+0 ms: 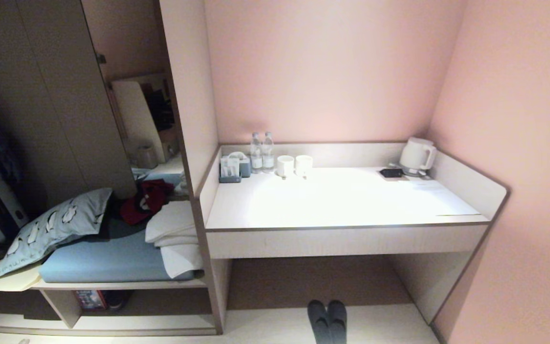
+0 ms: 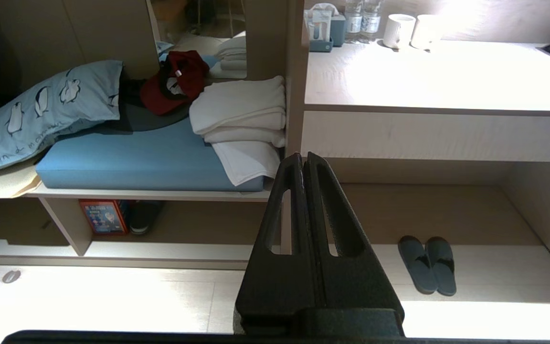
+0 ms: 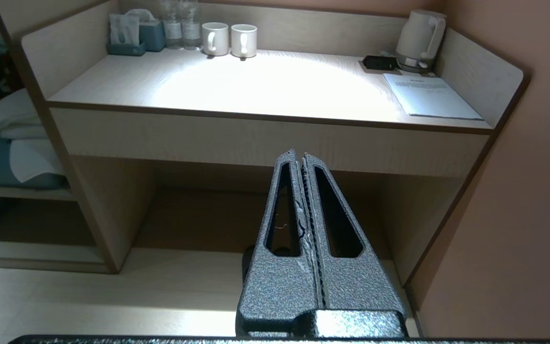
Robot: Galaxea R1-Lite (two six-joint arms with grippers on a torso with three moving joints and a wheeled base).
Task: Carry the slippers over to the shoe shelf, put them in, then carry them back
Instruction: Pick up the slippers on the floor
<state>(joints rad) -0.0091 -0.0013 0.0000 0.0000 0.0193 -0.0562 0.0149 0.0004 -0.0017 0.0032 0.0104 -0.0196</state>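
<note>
The slippers [image 1: 327, 321] are a dark grey-blue pair lying side by side on the pale floor, at the front edge of the recess under the desk; in the left wrist view the slippers [image 2: 428, 265] lie right of the left gripper [image 2: 302, 155]. That gripper is shut and empty, well away from them. The right gripper [image 3: 300, 154] is shut too, holds nothing, and covers most of the pair. Neither arm shows in the head view. The shoe shelf [image 1: 136, 322] is the low open compartment at lower left; its base board [image 2: 170, 251] and short divider [image 2: 65, 220] are pale.
A red box [image 2: 104, 216] and a dark shoe [image 2: 145, 216] stand in the shoe shelf's left part. Above it a blue cushion [image 1: 108, 260] carries a pillow, a red cap and folded towels [image 1: 174, 234]. The desk [image 1: 342, 200] holds cups, bottles and a kettle [image 1: 417, 155]. A pink wall closes the right.
</note>
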